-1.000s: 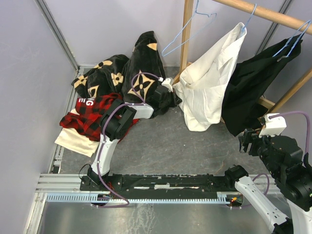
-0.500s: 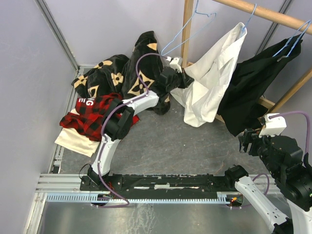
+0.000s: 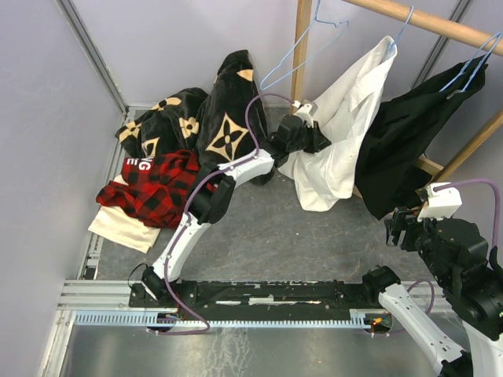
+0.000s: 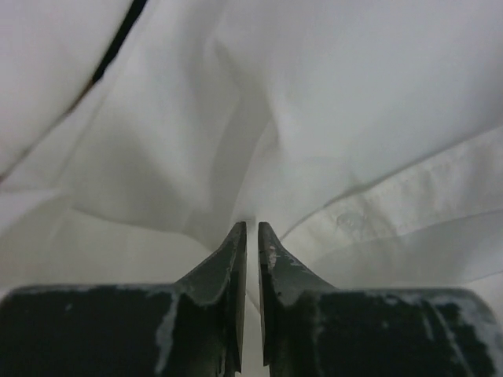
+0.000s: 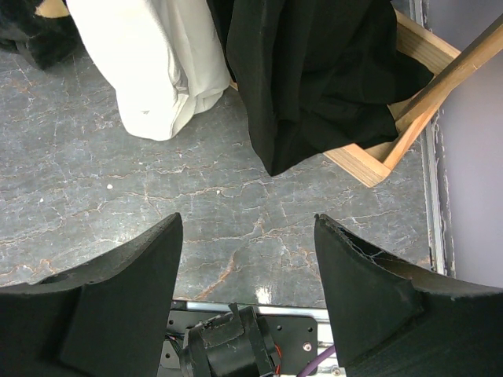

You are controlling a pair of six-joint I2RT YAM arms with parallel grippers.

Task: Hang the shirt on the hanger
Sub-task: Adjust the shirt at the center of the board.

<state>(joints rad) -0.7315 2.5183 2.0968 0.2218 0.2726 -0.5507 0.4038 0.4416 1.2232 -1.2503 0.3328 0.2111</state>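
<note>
The white shirt (image 3: 346,118) hangs from the wooden rail (image 3: 440,23), its top corner up at the hook of a light-blue hanger (image 3: 404,22). Its lower part droops to the floor. An empty light-blue hanger (image 3: 302,55) dangles from the rail to the shirt's left. My left gripper (image 3: 316,140) is raised against the shirt's left edge. In the left wrist view its jaws (image 4: 252,228) stand almost together, with a fold of the shirt (image 4: 330,118) pinched at the tips. My right gripper (image 3: 397,228) hovers low at the right, open (image 5: 247,220) and holding nothing, with the shirt's hem (image 5: 157,63) ahead of it.
A black garment (image 3: 409,133) hangs on another hanger right of the shirt. The wooden rack's foot (image 5: 393,149) sits on the floor below it. A black flower-marked garment (image 3: 212,118), a red plaid shirt (image 3: 153,188) and a cream cloth (image 3: 122,228) are piled at the back left.
My left arm has swung up and to the right, drawing the shirt's left edge off the floor. Its jaws have parted slightly. The right arm has not moved.
</note>
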